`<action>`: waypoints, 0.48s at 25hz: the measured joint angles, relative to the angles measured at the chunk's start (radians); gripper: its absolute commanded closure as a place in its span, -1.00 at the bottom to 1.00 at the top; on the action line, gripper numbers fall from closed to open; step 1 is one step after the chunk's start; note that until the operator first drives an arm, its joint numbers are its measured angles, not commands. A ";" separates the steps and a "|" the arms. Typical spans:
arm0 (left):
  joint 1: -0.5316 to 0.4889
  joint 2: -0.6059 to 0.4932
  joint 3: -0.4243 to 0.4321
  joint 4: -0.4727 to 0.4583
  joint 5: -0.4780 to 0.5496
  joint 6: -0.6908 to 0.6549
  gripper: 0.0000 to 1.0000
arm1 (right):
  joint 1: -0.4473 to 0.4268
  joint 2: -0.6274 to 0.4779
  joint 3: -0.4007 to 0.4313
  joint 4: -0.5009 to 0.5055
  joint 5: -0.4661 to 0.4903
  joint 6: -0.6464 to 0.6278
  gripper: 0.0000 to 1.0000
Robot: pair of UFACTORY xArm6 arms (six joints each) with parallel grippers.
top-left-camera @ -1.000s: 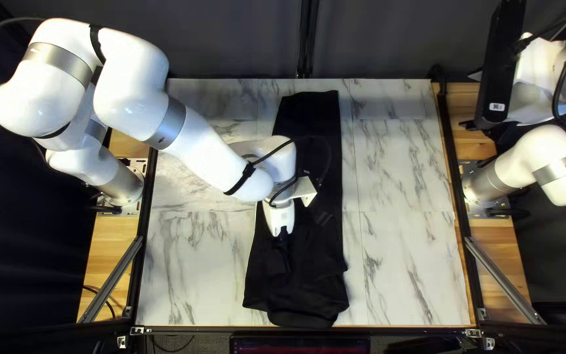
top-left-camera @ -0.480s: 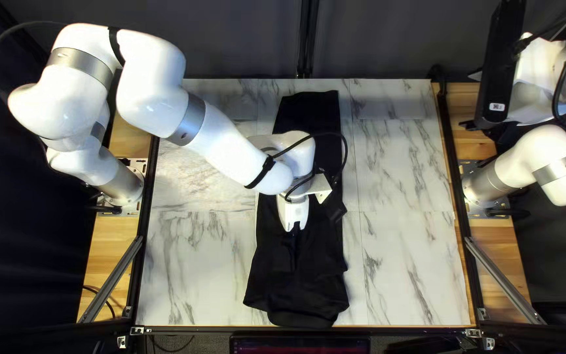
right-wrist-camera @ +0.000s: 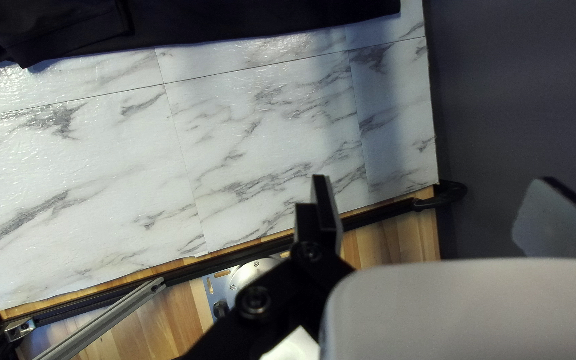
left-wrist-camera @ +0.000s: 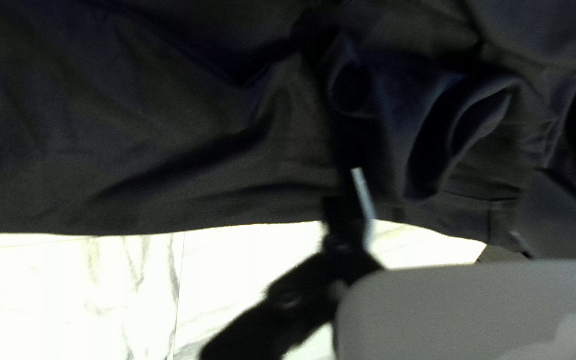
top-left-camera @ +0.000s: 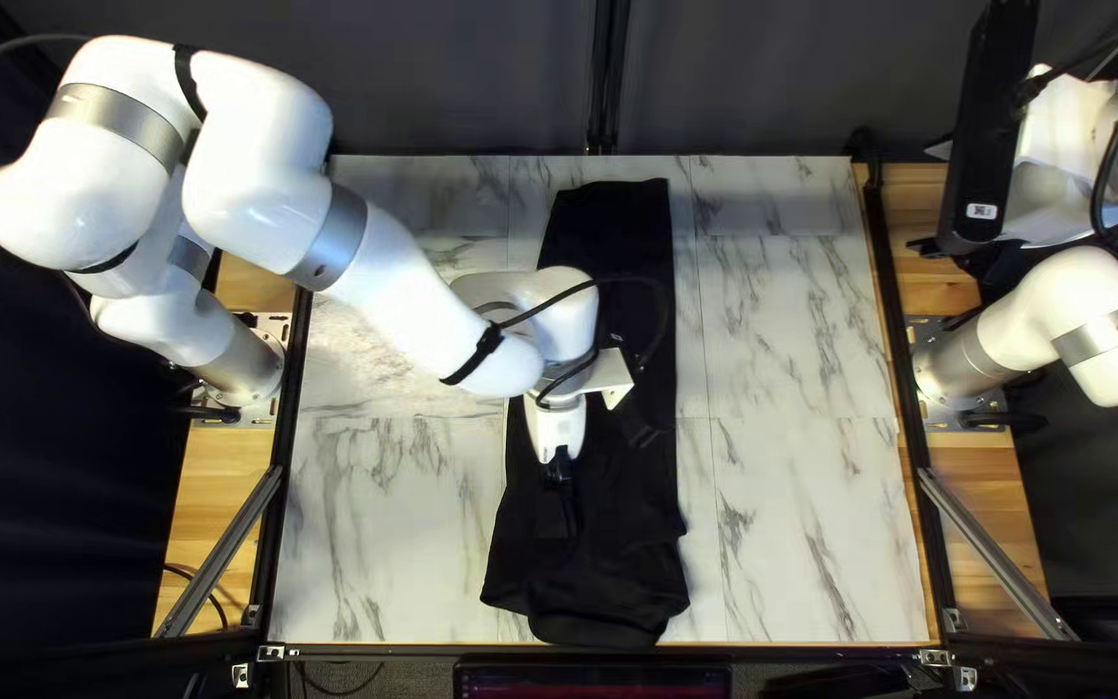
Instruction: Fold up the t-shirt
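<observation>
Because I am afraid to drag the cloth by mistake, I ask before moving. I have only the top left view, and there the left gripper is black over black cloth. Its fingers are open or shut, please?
Observer: The left wrist view shows the left gripper open, its two fingers well apart.
Operator: Thank you. And ahead of this gripper, in the space between fingers, the cloth is lying smooth?
Observer: No, the black t-shirt is bunched into raised, loose folds there.
Operator: Understood. The right gripper I cannot make out at the right of my view. Is it holding something?
Observer: No, in its own wrist view the right gripper is open with nothing gripped.
</observation>
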 measured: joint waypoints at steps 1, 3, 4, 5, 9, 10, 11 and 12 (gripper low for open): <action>-0.001 -0.005 0.011 -0.011 -0.009 0.009 -1.00 | 0.000 0.000 0.000 0.000 0.000 0.000 -1.00; -0.004 -0.014 0.034 -0.044 -0.030 0.034 -1.00 | 0.000 0.000 0.000 0.000 0.000 0.000 -1.00; -0.006 -0.016 0.041 -0.058 -0.038 0.045 -1.00 | 0.000 0.000 0.000 0.000 0.000 0.000 -1.00; -0.010 -0.018 0.047 -0.076 -0.047 0.058 -1.00 | 0.000 0.000 0.000 0.000 0.000 0.000 -1.00; -0.040 -0.015 0.061 -0.168 -0.094 0.121 -1.00 | 0.000 0.000 0.000 0.000 0.000 0.000 -1.00; -0.052 -0.010 0.062 -0.194 -0.108 0.138 -1.00 | 0.000 0.000 0.000 0.000 0.000 0.000 -1.00; -0.063 -0.004 0.063 -0.217 -0.122 0.155 -1.00 | 0.000 0.000 0.000 0.000 0.000 0.000 -1.00; -0.073 0.003 0.063 -0.237 -0.134 0.168 -1.00 | 0.000 0.000 0.000 0.000 0.000 0.000 -1.00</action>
